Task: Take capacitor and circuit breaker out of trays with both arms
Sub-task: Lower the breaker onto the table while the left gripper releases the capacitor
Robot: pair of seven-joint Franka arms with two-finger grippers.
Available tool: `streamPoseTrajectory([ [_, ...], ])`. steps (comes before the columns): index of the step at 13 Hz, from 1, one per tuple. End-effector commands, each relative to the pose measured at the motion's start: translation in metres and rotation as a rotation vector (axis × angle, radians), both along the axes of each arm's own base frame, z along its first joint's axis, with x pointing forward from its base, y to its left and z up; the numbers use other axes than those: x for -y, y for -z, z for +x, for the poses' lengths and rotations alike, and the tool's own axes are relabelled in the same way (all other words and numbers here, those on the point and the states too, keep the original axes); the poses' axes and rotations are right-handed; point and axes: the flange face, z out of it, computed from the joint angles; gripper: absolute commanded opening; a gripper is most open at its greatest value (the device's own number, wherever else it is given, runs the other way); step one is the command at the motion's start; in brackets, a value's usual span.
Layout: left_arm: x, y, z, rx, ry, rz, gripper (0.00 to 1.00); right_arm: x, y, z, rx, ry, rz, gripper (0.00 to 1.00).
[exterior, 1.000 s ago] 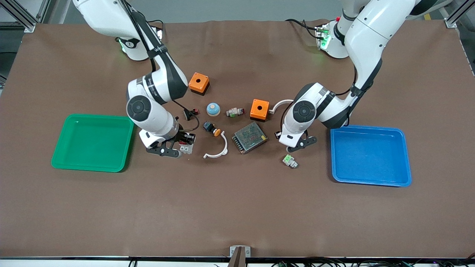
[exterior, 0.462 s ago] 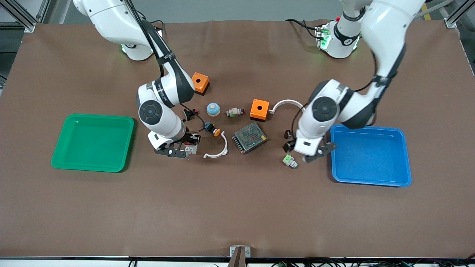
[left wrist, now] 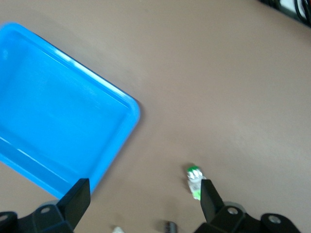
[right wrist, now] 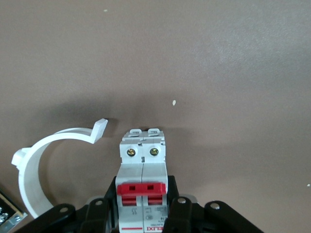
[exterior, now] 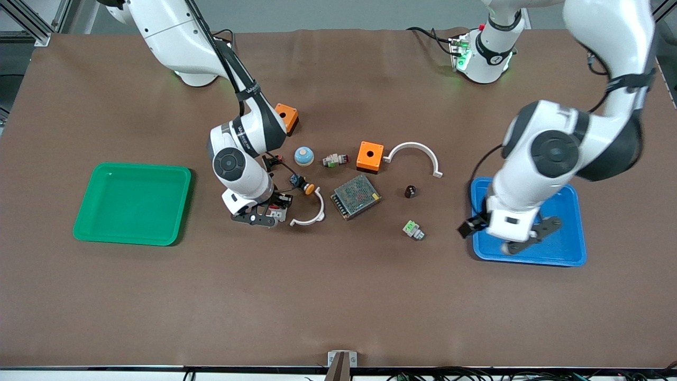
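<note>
Your left arm has swung away from the middle of the bench toward its own end, and the left claw (exterior: 521,241) now hangs spread wide and empty over the blue tray (exterior: 566,254). Half a second ago it was just beside the small green-and-white connector (exterior: 413,229); a second ago it stood low over the spot where the capacitor (exterior: 409,191) now rests bare on the bench, between the mesh power-supply box (exterior: 356,196) and the blue tray. So judge the capacitor's half of the job done: it lies outside the tray and nothing touches it.

Your right arm has carried its load away from the green tray (exterior: 84,222) toward the middle. The right claw (exterior: 264,216) is clamped on the circuit breaker (right wrist: 142,184), red levers up, low over the bench just beside the white curved clip (exterior: 312,216). From here you cannot tell whether the breaker's base touches the surface. What is left, by my reading, is to set it down and let go; mind the clip and the push-button with the orange cap (exterior: 301,183) close by.

Now the containers. The green tray shows nothing inside it. The blue tray shows only bare floor where you can see it, though the left arm covers part of it in the front view; the left wrist view also shows its corner (left wrist: 73,126) bare.
</note>
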Motion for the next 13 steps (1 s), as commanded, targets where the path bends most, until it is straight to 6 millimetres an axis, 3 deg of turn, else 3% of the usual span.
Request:
streamPoseTrajectory([
  [1, -0.032, -0.041, -0.013, -0.019, 0.056, 0.054, 1.00, -0.001, -0.005, 0.002, 0.018, -0.002, -0.016, 0.14],
  [2, -0.042, -0.053, -0.017, -0.027, 0.067, 0.069, 1.00, -0.001, -0.006, 0.002, 0.020, -0.005, -0.016, 0.43],
  [3, -0.052, -0.062, -0.021, -0.038, 0.082, 0.080, 1.00, -0.001, -0.006, 0.002, 0.022, -0.011, -0.019, 0.93],
  [4, -0.056, -0.071, -0.026, -0.052, 0.107, 0.084, 1.00, 0.000, -0.010, 0.004, 0.025, -0.016, -0.022, 1.00],
  [6, -0.076, -0.094, -0.035, -0.063, 0.158, 0.081, 1.00, 0.005, -0.032, 0.010, 0.049, -0.008, -0.006, 1.00],
  [8, -0.090, -0.124, -0.050, -0.062, 0.232, 0.031, 1.00, 0.026, -0.082, 0.020, 0.067, 0.024, 0.003, 1.00],
  [11, -0.131, -0.146, -0.064, -0.112, 0.380, -0.019, 1.00, 0.078, -0.159, 0.026, 0.057, 0.067, 0.007, 1.00],
  [13, -0.164, -0.170, -0.080, -0.099, 0.429, -0.060, 1.00, 0.139, -0.211, 0.026, 0.058, -0.067, -0.026, 1.00],
])
